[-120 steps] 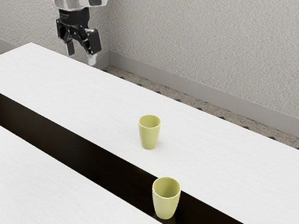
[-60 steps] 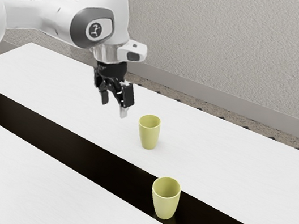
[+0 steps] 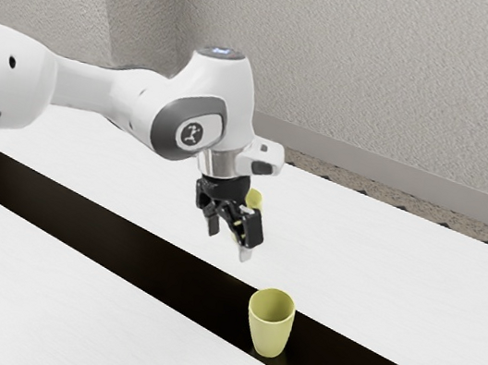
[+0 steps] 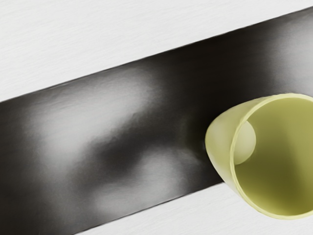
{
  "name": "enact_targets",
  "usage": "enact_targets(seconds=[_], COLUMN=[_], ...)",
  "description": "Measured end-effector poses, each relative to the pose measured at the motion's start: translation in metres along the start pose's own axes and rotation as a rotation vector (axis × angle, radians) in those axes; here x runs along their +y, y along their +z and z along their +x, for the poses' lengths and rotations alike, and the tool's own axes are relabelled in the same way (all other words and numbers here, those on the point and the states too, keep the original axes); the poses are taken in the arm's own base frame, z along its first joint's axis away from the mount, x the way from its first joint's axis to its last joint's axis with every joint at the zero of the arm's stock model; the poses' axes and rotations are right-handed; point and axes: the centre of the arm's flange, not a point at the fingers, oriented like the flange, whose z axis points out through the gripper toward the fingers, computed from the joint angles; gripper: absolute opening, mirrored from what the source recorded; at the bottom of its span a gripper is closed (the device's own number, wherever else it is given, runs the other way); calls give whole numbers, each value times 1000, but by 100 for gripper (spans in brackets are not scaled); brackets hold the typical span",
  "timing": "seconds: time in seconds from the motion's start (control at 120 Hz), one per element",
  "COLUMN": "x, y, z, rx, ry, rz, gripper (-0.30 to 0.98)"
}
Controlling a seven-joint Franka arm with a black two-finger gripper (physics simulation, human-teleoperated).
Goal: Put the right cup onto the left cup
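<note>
My black gripper [image 3: 229,240] hangs above the table with its two fingers apart and nothing between them. Behind it in the exterior view is one yellow-green cup [image 3: 255,200], mostly hidden by the hand. The other yellow-green cup [image 3: 269,327] stands upright on the dark strip, lower in the exterior view and a little to the exterior view's right of the fingertips, not touched. In the wrist view a cup [image 4: 222,142] shows its open mouth, with the dark strip around its base.
The white table [image 3: 382,253] is crossed by a glossy dark strip [image 3: 150,242], which the wrist view shows too as a dark band [image 4: 186,73]. A textured wall [image 3: 384,75] rises beyond the table's far edge.
My arm has swung toward the exterior view's right and lower over the table, from beyond the far cup's left side to in front of it. Both cups have stayed put.
</note>
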Motion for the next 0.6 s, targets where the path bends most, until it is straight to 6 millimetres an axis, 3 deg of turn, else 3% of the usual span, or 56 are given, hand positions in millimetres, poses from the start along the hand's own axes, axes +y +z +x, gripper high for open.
enact_targets(seconds=[0.258,0.433,0.567,0.6], x=[29,28,29,31], y=[42,89,101,101], z=[13,17,20,20], rx=[-15,-65,-66,-61], ry=[-78,-152,-184,-187], rz=[-4,-11,-1,3], gripper=[69,69,68,63])
